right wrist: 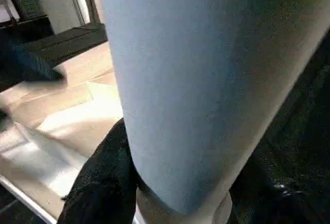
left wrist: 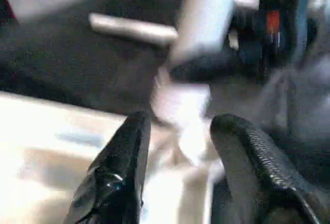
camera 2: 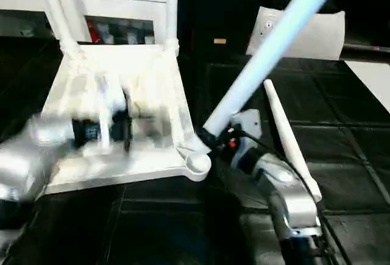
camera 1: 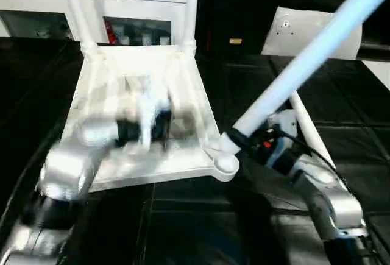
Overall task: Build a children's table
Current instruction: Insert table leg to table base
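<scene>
Two legs (camera 1: 191,9) stand in the tabletop (camera 1: 183,82); our right gripper (camera 1: 234,140) squeezes a third leg (camera 1: 304,64) beside the near corner socket (camera 1: 225,164), our left gripper (left wrist: 180,147) half open and empty, so next we tip it straight and push.

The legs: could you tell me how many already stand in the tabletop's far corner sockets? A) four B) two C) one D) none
B: two legs rise from the far corners of the tabletop, a third is held in the right gripper at the near corner socket, and a fourth lies on the black work table.
</scene>
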Motion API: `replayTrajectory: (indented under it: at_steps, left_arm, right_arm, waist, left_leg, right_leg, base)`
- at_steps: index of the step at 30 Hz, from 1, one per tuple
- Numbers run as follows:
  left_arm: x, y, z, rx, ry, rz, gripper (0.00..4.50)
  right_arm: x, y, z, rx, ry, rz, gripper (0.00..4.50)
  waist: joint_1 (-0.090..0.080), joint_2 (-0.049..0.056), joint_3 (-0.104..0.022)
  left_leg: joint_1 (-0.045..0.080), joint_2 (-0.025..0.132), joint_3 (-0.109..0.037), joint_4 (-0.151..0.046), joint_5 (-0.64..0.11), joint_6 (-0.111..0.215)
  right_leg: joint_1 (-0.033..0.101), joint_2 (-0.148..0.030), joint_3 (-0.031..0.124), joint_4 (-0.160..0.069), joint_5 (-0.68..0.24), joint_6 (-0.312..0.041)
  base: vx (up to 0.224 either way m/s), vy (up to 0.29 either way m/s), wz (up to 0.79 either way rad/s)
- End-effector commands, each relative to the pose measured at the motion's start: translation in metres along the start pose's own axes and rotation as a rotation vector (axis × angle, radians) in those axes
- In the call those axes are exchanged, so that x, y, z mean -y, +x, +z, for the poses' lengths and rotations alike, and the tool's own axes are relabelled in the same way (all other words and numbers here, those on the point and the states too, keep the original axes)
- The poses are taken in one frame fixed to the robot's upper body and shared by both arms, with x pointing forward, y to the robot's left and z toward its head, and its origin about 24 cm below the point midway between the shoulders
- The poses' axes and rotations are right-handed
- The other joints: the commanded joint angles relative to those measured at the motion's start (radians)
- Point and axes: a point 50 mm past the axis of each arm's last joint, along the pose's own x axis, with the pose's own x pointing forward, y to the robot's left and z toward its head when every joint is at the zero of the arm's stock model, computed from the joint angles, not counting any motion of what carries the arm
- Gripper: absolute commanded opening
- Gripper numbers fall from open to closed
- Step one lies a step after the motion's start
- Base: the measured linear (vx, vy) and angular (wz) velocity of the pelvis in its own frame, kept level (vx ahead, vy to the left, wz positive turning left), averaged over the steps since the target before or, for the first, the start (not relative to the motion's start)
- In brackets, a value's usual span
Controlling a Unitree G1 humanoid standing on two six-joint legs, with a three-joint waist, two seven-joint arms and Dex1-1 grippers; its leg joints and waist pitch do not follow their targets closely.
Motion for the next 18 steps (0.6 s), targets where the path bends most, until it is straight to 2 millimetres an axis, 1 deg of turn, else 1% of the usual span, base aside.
replayTrajectory:
  at_steps: [1,3,4,7,8,11,12,13,14,16,17,18]
  left_arm:
    - [0.008,0.004,-0.011,-0.082,0.018,-0.007,2.26]
    - [0.011,0.006,-0.02,-0.114,0.008,-0.001,2.26]
    - [0.013,0.007,-0.024,-0.126,0.001,-0.001,2.26]
    - [0.017,0.011,-0.034,-0.15,-0.002,0.001,2.26]
    - [0.016,0.013,-0.036,-0.156,0.013,0.006,1.98]
    - [0.014,0.014,-0.04,-0.18,0.032,0.017,1.85]
    - [0.013,0.015,-0.042,-0.191,0.042,0.019,1.71]
    - [0.012,0.015,-0.044,-0.207,0.048,0.022,1.71]
    - [0.011,0.015,-0.046,-0.217,0.053,0.024,1.46]
    - [0.007,0.016,-0.048,-0.238,0.059,0.032,1.42]
    - [0.006,0.016,-0.049,-0.242,0.06,0.032,1.32]
    - [0.006,0.016,-0.049,-0.248,0.066,0.029,1.04]
  right_arm:
    - [-0.002,-0.004,0.007,0.016,-0.008,-0.002,1.93]
    - [-0.004,-0.005,0.006,0.012,-0.009,0.001,1.93]
    - [-0.005,-0.006,0.006,0.009,-0.01,0.001,1.93]
    - [-0.008,-0.007,0.004,-0.001,-0.012,0.005,1.92]
    - [-0.009,-0.007,0.004,-0.005,-0.013,0.007,1.92]
    - [-0.01,-0.006,0.003,-0.015,-0.015,0.012,1.92]
    - [-0.011,-0.006,0.002,-0.018,-0.017,0.015,1.92]
    - [-0.012,-0.005,0.002,-0.022,-0.02,0.018,1.92]
    - [-0.012,-0.005,0.001,-0.025,-0.021,0.021,1.92]
    - [-0.013,-0.005,0.001,-0.034,-0.027,0.027,1.92]
    - [-0.013,-0.005,0.001,-0.036,-0.028,0.029,1.92]
    - [-0.014,-0.005,0.0,-0.038,-0.028,0.029,1.92]
  waist:
    - [-0.002,0.014,-0.051]
    - [-0.004,0.013,-0.05]
    - [-0.005,0.012,-0.052]
    - [-0.004,0.012,-0.051]
    - [-0.005,0.011,-0.051]
    - [-0.005,0.011,-0.052]
    - [-0.006,0.012,-0.053]
    - [-0.006,0.012,-0.053]
    - [-0.005,0.013,-0.054]
    - [-0.005,0.013,-0.054]
    - [-0.004,0.014,-0.054]
    - [-0.005,0.013,-0.054]
  left_leg:
    - [0.008,0.046,-0.011,-0.074,-0.179,-0.004]
    - [0.007,0.045,-0.011,-0.074,-0.182,-0.004]
    - [0.008,0.045,-0.011,-0.074,-0.181,-0.005]
    - [0.008,0.044,-0.011,-0.074,-0.186,-0.007]
    - [0.007,0.043,-0.012,-0.074,-0.185,-0.005]
    - [0.007,0.042,-0.012,-0.072,-0.176,-0.001]
    - [0.006,0.042,-0.013,-0.072,-0.172,-0.002]
    - [0.006,0.042,-0.012,-0.072,-0.166,0.0]
    - [0.007,0.043,-0.013,-0.072,-0.164,-0.001]
    - [0.006,0.041,-0.012,-0.07,-0.158,0.001]
    - [0.007,0.043,-0.013,-0.071,-0.157,0.0]
    - [0.007,0.043,-0.013,-0.071,-0.159,0.0]
  right_leg:
    - [0.043,-0.068,0.048,-0.069,-0.143,-0.188]
    - [0.042,-0.068,0.048,-0.071,-0.152,-0.177]
    - [0.041,-0.068,0.048,-0.071,-0.157,-0.176]
    - [0.039,-0.068,0.049,-0.073,-0.167,-0.176]
    - [0.04,-0.068,0.048,-0.074,-0.169,-0.171]
    - [0.04,-0.067,0.048,-0.073,-0.158,-0.165]
    - [0.041,-0.068,0.048,-0.071,-0.15,-0.166]
    - [0.041,-0.067,0.048,-0.072,-0.14,-0.165]
    - [0.041,-0.068,0.048,-0.07,-0.132,-0.169]
    - [0.041,-0.067,0.048,-0.069,-0.117,-0.173]
    - [0.042,-0.069,0.048,-0.067,-0.111,-0.178]
    - [0.042,-0.069,0.048,-0.067,-0.107,-0.184]
  base:
    - [0.0,0.0,0.0]
    - [0.0,0.0,0.0]
    - [0.0,0.0,0.0]
    - [0.0,0.0,0.0]
    - [0.0,0.0,0.0]
    - [0.0,0.0,0.0]
    - [0.0,0.0,0.0]
    - [0.0,0.0,0.0]
    - [0.0,0.0,0.0]
    - [0.0,0.0,0.0]
    - [0.0,0.0,0.0]
    - [0.0,0.0,0.0]
